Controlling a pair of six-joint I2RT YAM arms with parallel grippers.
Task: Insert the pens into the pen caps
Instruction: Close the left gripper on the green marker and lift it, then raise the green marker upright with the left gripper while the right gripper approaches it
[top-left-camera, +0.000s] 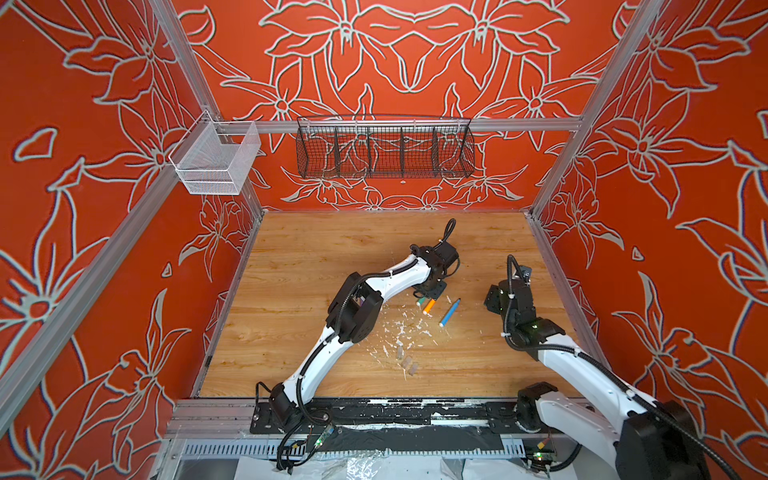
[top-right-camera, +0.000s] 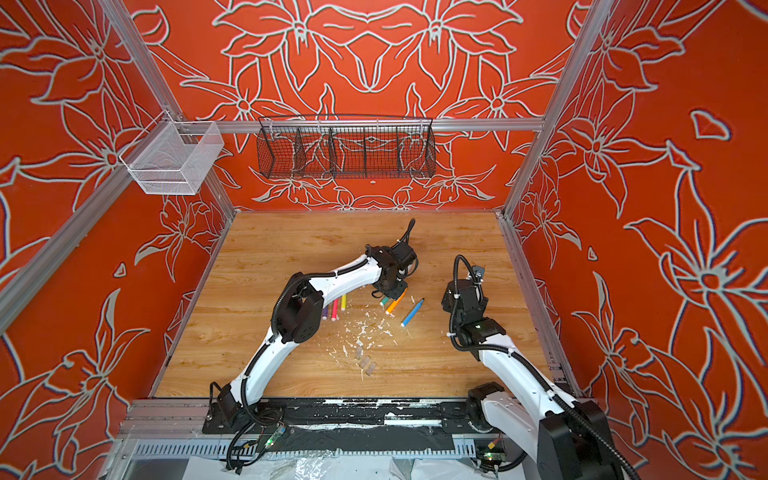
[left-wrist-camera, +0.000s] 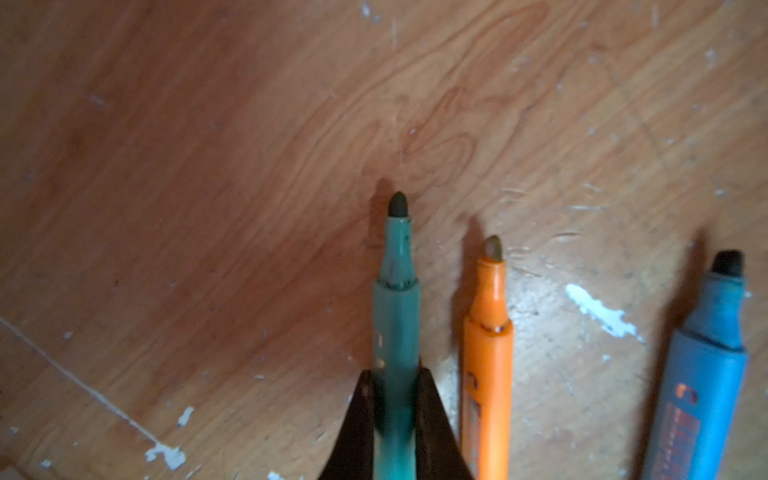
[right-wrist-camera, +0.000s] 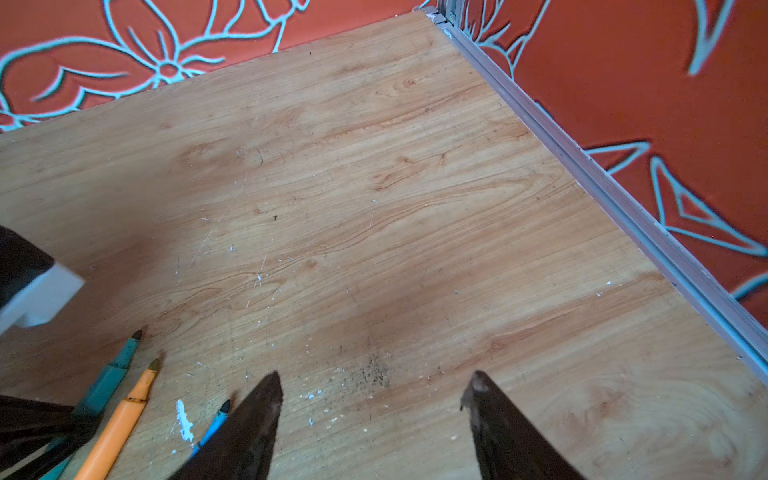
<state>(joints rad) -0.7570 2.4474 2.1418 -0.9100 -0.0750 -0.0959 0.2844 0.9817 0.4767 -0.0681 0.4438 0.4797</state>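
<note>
Green pen (left-wrist-camera: 397, 332) gripped; orange pen (left-wrist-camera: 486, 374) & blue pen (left-wrist-camera: 698, 395) flat alongside

Top views high, looking down, wrist views near table (left-wrist-camera: 208, 166), sharing orange pen (left-wrist-camera: 486, 374)

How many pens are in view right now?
6. The purple, pink and yellow pens lie side by side by the left arm's elbow; the green pen is clamped in the left gripper, orange pen beside it, blue pen further right. None seems hidden.
</note>
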